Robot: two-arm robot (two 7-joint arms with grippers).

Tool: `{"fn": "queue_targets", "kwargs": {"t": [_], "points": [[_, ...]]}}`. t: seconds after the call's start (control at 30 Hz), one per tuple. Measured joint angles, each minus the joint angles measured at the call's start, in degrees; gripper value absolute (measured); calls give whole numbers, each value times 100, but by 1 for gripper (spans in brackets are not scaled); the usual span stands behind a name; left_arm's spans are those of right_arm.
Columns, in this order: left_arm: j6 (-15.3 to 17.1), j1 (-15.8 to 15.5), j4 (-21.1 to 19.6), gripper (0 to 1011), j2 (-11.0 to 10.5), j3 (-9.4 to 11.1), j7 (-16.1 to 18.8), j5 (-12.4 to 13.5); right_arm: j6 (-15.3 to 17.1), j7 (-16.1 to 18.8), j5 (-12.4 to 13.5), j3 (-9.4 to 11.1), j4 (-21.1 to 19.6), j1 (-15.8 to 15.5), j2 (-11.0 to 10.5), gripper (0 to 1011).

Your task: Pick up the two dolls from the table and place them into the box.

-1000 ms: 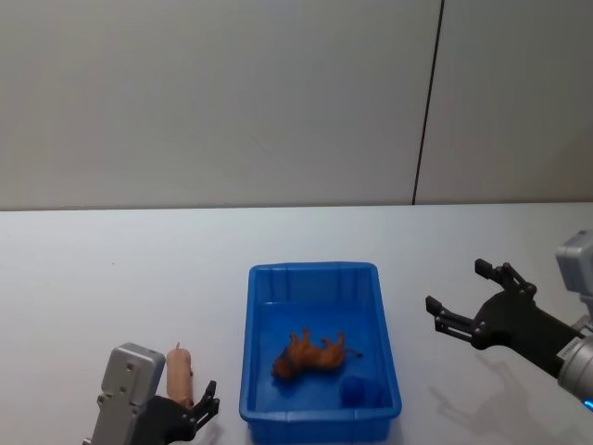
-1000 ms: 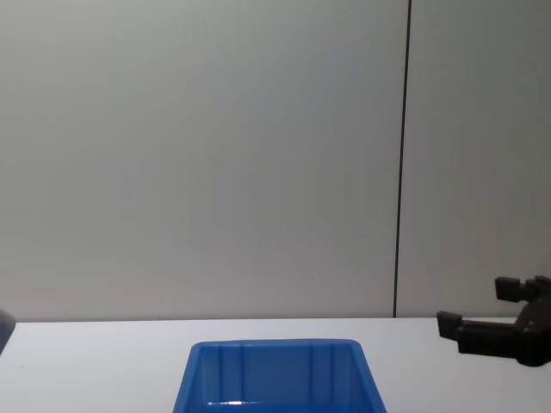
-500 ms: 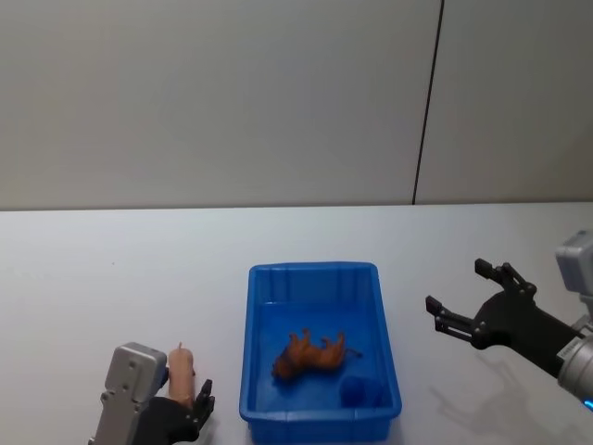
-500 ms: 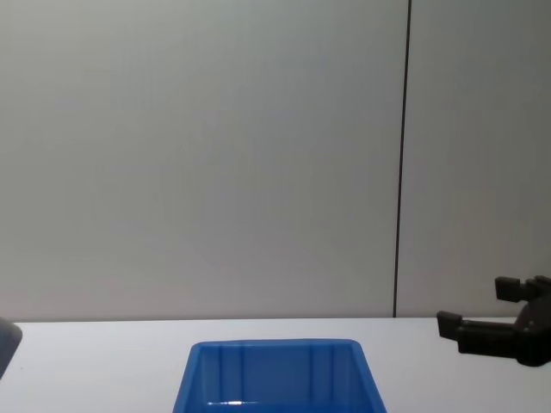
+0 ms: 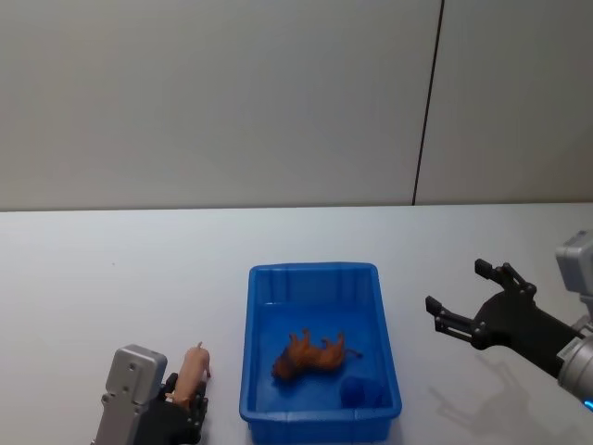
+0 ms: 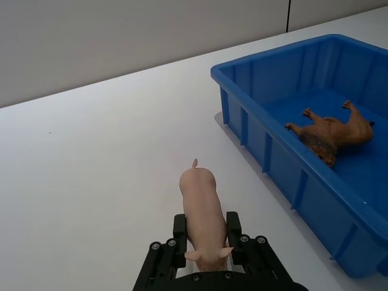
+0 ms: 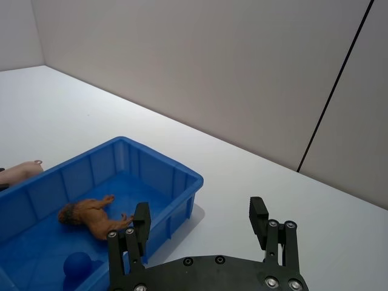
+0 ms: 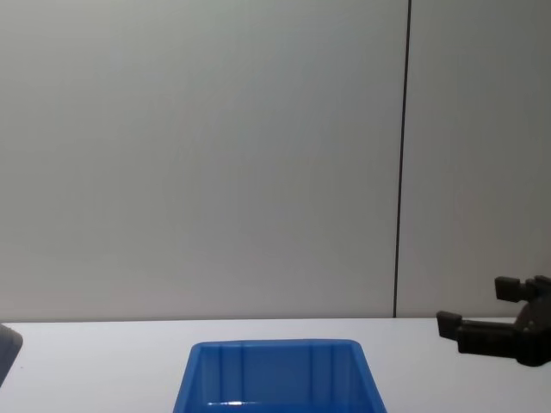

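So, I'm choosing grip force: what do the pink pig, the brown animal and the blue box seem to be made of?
The pink pig, held between the left gripper's fingers, looks like smooth matte moulded plastic or rubber, with no fur texture. The brown animal lying in the box looks like the same kind of moulded figure, with a rougher mane. The blue box looks like rigid glossy plastic, with ribbed walls and a rounded rim.
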State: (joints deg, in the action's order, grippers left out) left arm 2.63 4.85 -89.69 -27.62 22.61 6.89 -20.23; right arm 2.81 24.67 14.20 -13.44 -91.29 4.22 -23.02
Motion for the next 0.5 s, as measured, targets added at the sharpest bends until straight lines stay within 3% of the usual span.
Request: {"fn": "queue_targets", "kwargs": {"t": [0.27, 0.5], "points": [[18, -7, -44, 393, 20, -27, -37, 71, 0, 0, 0, 0, 0, 0, 0, 1001], [14, -117, -213, 393, 54, -81, -90, 287, 0, 0, 0, 0, 0, 0, 0, 1001]]}}
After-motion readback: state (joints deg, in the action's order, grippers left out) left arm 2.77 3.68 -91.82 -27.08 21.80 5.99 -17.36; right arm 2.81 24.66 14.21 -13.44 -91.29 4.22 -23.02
